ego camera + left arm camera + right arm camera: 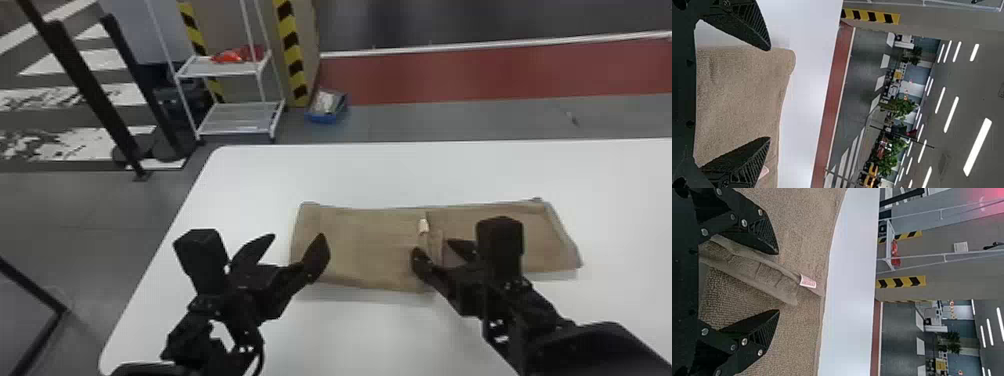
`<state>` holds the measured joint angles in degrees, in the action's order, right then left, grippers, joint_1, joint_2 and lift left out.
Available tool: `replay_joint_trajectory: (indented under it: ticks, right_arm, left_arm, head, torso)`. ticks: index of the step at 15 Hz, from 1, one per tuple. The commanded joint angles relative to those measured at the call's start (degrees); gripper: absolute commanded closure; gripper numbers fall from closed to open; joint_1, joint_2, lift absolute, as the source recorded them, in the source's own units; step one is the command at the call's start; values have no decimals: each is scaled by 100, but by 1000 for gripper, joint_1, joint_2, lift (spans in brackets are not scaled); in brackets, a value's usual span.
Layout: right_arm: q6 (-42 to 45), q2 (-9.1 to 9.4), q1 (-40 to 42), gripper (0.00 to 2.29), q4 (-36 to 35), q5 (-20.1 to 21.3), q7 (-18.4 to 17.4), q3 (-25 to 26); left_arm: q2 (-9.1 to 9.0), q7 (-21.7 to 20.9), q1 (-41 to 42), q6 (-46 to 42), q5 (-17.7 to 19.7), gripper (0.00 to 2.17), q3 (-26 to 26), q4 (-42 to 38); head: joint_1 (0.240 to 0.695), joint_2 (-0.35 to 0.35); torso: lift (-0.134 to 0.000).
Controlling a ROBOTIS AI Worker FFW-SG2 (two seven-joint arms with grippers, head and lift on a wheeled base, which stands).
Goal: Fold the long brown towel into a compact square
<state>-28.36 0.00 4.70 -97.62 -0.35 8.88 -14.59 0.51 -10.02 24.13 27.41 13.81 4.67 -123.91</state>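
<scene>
A brown towel [370,245] lies partly folded across the white desk [300,170] — the left gripper [298,239] at its left end, the right gripper [433,246] over its middle near the tag [423,226] — both with fingers spread wide, gripping nothing.

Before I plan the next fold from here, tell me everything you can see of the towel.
The brown towel lies flat and long across the white table, looking like napped terry. Its left part seems folded over, ending near mid-length in a rumpled hem with a small pale tag. The open right gripper is over that hem, the open left gripper at the left end; whether either touches cloth, I can't tell.
</scene>
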Motion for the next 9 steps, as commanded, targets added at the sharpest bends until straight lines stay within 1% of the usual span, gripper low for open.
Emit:
replay_joint_trajectory:
  ticks: [1, 3, 6, 7, 9]
  right_arm:
    - [98, 5, -4, 475, -2, 0, 0, -17]
    - [115, 5, -4, 589, -2, 0, 0, -26]
    - [150, 5, -4, 610, -2, 0, -9, -17]
    - [168, 5, -4, 704, -2, 0, -9, -17]
    - [168, 5, -4, 704, 24, 0, -18, -17]
  left_arm:
    - [11, 0, -5, -3, 8, 73, 7, 7]
    - [20, 0, -5, 15, 8, 76, 7, 7]
    - [20, -9, -5, 15, 17, 76, -1, 16]
    - [20, -27, -5, 15, 43, 76, -1, 16]
    - [20, -27, -5, 15, 43, 76, -1, 24]
  head:
    - [695, 178]
    - [695, 179]
    - [695, 181]
    - [695, 181]
    - [695, 179]
  torso:
    - [-123]
    - [-123]
    - [-123]
    - [-123]
    - [-123]
